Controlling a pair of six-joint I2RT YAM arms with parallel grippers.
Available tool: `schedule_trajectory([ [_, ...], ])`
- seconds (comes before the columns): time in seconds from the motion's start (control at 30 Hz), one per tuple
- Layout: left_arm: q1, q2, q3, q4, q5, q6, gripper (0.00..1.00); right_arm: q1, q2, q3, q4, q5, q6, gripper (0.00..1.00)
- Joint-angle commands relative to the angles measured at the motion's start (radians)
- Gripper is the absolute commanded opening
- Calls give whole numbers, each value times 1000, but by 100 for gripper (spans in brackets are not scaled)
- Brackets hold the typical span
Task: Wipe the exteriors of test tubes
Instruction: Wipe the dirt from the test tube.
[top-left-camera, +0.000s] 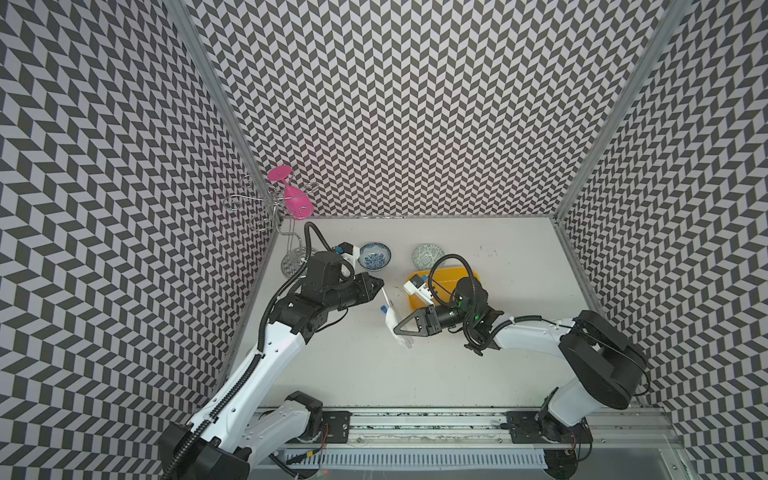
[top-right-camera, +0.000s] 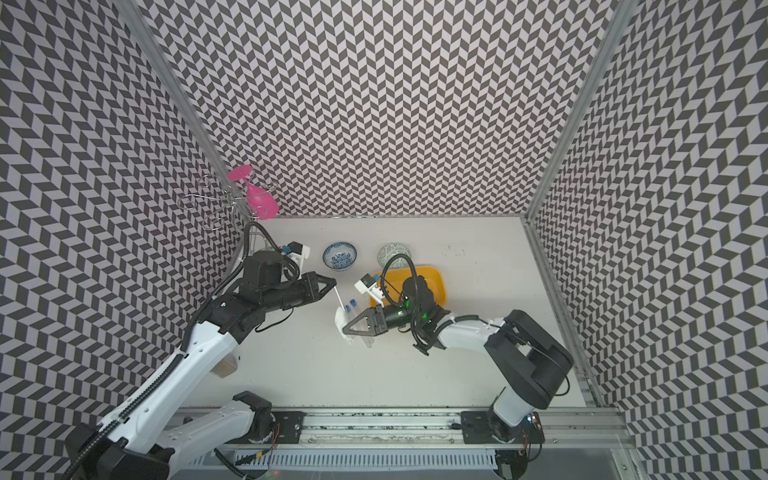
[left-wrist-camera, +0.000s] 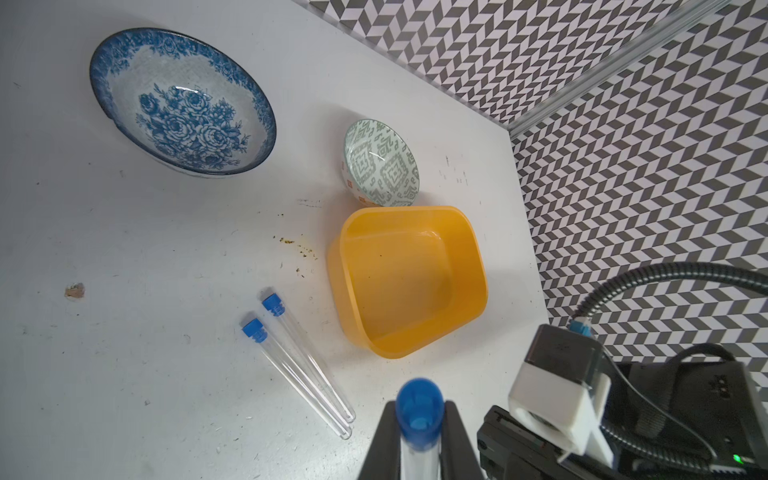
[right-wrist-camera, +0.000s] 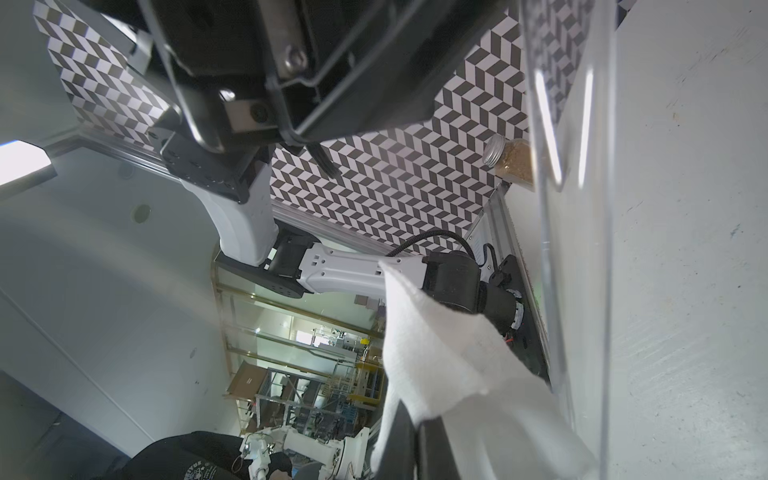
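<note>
Wiping step: left gripper (top-left-camera: 379, 285) clamps a test tube (left-wrist-camera: 417, 405), right gripper (top-left-camera: 397, 329) pinches the tissue (right-wrist-camera: 436, 353); next, slide tissue along tube.

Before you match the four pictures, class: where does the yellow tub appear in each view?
In a top view: yellow tub just right of centre, partly hidden by the right arm.
In a top view: the same place, again partly hidden by that arm.
Left wrist view: mid-picture, seen whole.
Right wrist view: not in it.
Shared landmark: green patterned bowl beside it, in all three.
</note>
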Motion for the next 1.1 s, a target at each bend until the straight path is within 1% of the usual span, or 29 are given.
schedule_trajectory([
  [0.0, 3, -36, 39, 6, 28, 1, 14, -22, 25, 17, 126, -16, 55, 0],
  [0.17, 3, -53, 44, -20, 32, 10, 14, -55, 57, 41, 207, -28, 110, 0],
  [0.33, 4, -56, 45, -55, 12, 37, 14, -62, 59, 88, 185, -42, 106, 0],
  [0.43, 3, -48, 54, -69, -1, 54, 14, -61, 55, 116, 134, -51, 79, 0],
  [0.53, 3, -37, 71, -70, 10, 67, 14, -61, 66, 133, 98, -62, 48, 0],
  [0.6, 3, -32, 81, -62, 28, 70, 14, -62, 91, 142, 126, -78, 65, 0],
  [0.77, 3, -22, 97, -30, 74, 53, 14, -62, 162, 145, 361, -104, 229, 0],
  [0.87, 3, -16, 105, -14, 88, 37, 14, -61, 202, 135, 541, -102, 357, 0],
  [1.07, 3, -8, 108, 1, 79, 31, 14, -60, 271, 92, 935, -83, 649, 0],
])
